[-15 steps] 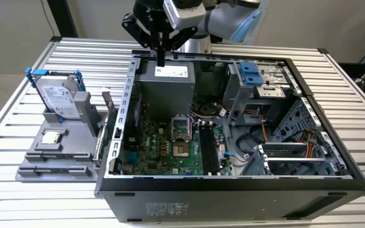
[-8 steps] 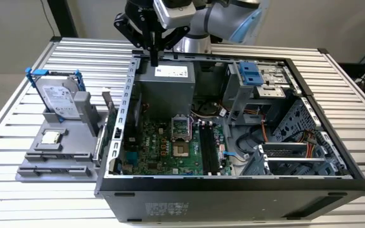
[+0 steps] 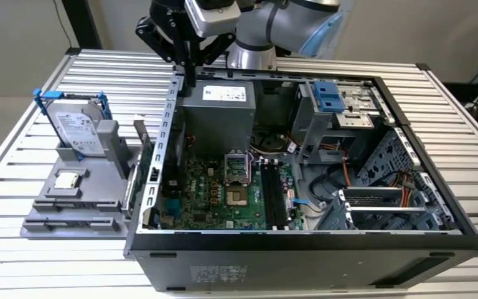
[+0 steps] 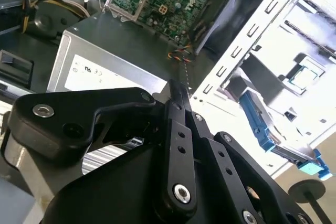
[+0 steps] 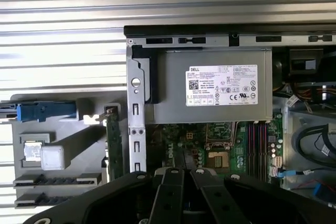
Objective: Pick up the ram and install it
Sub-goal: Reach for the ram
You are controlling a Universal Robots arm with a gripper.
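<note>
A narrow green expansion card stands on edge in the grey holder point(image 5: 58, 182), just outside the computer case's side wall; in the exterior view the card point(image 3: 142, 140) rises between the holder and the case. My gripper point(image 3: 187, 78) hangs above the rear corner of the case, over the power supply point(image 3: 216, 109), well above and behind the card. Its black fingers point(image 5: 173, 192) meet at their tips with nothing between them, as the gripper point(image 4: 174, 88) also shows in the second wrist view. The black memory slots point(image 3: 272, 194) lie on the motherboard point(image 3: 214, 199).
The open case point(image 3: 305, 240) stands on a slatted metal table point(image 3: 23, 261). A hard drive in a blue frame point(image 3: 79, 128) stands in the grey holder point(image 3: 73, 212) at the exterior view's left. Drive cages and cables point(image 3: 372, 199) fill the case's other side.
</note>
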